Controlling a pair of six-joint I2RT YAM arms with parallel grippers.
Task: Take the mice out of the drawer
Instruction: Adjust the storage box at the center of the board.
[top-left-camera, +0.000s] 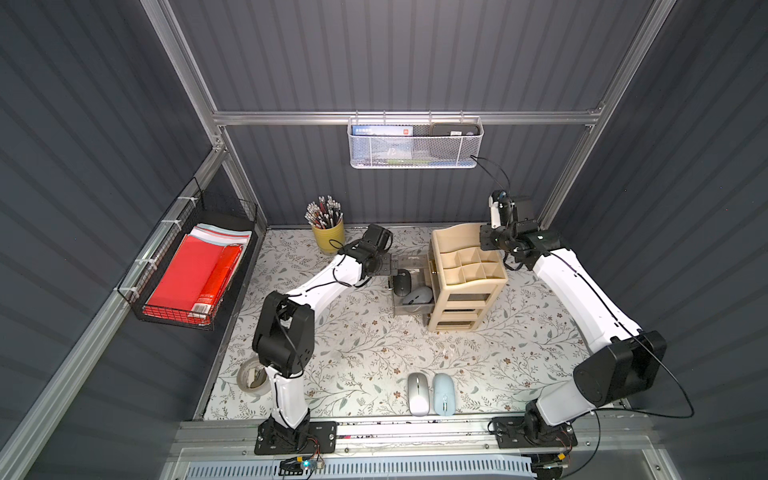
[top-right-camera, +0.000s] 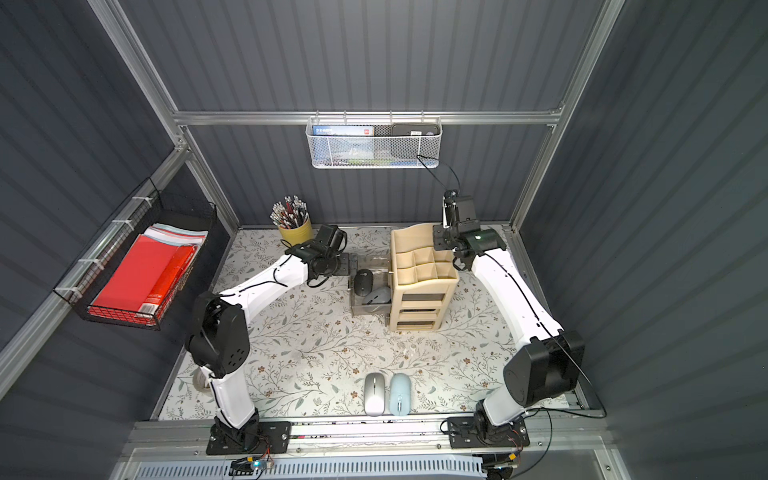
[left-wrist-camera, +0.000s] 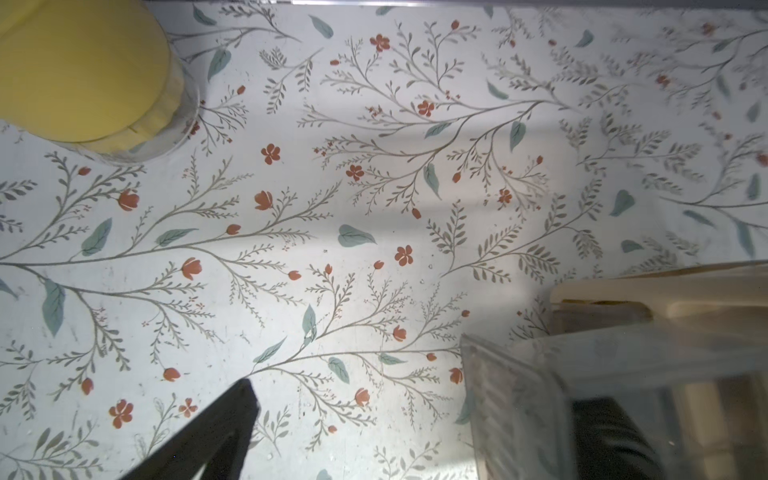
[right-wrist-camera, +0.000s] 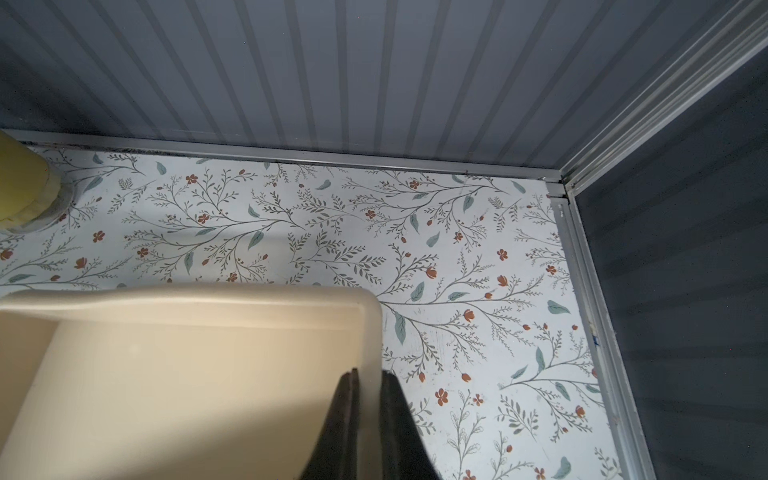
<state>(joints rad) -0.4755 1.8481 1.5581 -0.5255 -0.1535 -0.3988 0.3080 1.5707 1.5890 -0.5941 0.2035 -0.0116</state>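
Spread wide at the drawer (left-wrist-camera: 519, 395) corner, left gripper (left-wrist-camera: 415, 399), gripping nothing. Clamped on the beige organizer (right-wrist-camera: 187, 374) rim, right gripper (right-wrist-camera: 368, 399). Inside the drawer: black mouse (top-left-camera: 402, 281) lengthwise front-to-back, grey mouse (top-left-camera: 417, 296) slanted. Near the table (top-left-camera: 353, 353) front edge: silver mouse (top-left-camera: 417, 393), blue mouse (top-left-camera: 444, 394), side by side, lengthwise front-to-back.

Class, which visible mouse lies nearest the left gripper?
The black mouse in the drawer, beside the left gripper; the grey mouse lies farther along, the silver mouse and blue mouse out on the table.
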